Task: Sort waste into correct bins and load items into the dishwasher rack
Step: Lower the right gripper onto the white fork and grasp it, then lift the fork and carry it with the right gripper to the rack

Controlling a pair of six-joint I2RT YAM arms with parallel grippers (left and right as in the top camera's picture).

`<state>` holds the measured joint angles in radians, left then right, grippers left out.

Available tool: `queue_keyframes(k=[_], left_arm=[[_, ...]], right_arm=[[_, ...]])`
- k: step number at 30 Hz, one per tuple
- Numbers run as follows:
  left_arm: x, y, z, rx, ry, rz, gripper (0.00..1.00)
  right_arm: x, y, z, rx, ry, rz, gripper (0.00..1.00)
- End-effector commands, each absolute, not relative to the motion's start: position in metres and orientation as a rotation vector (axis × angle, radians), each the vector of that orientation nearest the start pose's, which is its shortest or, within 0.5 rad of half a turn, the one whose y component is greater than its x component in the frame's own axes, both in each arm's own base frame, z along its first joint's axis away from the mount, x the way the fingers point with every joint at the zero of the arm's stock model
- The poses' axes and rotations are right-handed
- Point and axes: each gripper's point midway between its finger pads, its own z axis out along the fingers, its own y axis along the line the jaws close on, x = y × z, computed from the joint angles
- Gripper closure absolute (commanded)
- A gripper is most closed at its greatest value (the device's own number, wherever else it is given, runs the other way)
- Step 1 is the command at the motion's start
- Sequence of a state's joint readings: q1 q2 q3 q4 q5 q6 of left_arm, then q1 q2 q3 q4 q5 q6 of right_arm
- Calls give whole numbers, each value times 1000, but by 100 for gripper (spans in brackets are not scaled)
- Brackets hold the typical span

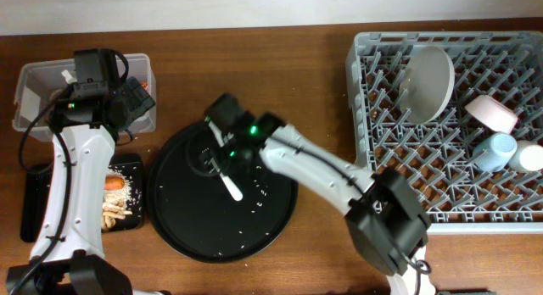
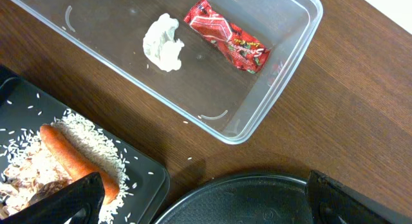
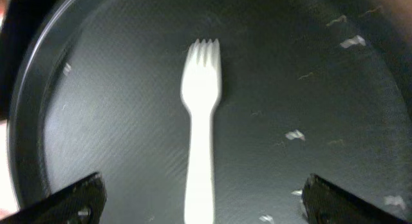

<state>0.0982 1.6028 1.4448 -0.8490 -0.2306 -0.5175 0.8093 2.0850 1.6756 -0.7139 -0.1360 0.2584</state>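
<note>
The white fork (image 1: 231,186) lies on the round black tray (image 1: 195,236). My right gripper (image 1: 219,155) hovers low over it, open, with the fork handle (image 3: 201,140) between its fingers (image 3: 203,201). My left gripper (image 1: 136,100) is open and empty (image 2: 206,205), above the gap between the clear tub (image 1: 85,70) and the flat black tray (image 1: 131,219). The tub (image 2: 283,76) holds the white tissue (image 2: 163,42) and the red wrapper (image 2: 226,42). The flat tray (image 2: 148,179) holds the rice (image 2: 90,134) and the carrot (image 2: 77,158). The chopsticks are out of view.
The grey rack (image 1: 382,151) at the right holds the upright plate (image 1: 427,83), the pinkish bowl (image 1: 492,113), the blue cup (image 1: 495,151) and the white cup (image 1: 530,157). Rice grains (image 3: 293,135) are scattered on the round tray.
</note>
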Motion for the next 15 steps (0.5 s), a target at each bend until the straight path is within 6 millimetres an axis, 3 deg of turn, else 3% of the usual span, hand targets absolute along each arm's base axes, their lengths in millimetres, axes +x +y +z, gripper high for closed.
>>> queue_keyframes(k=[1,5,8,12,15], left_arm=[[403,79,194,-860,2396,126,1],[403,79,194,-860,2396,126,1],[403,79,193,-860,2397,126,1],[403,79,193,-860,2397,126,1],[403,79,193,-860,2397,126,1]], right_arm=[[327,388,54,-823,2630,364,1],[333,389,14,-885,2633,295,1],[346,386,8,-852,2599,217,0],[359,393,15,-838,2531,219,9],[357,389,-5,-850,2560,186,13]])
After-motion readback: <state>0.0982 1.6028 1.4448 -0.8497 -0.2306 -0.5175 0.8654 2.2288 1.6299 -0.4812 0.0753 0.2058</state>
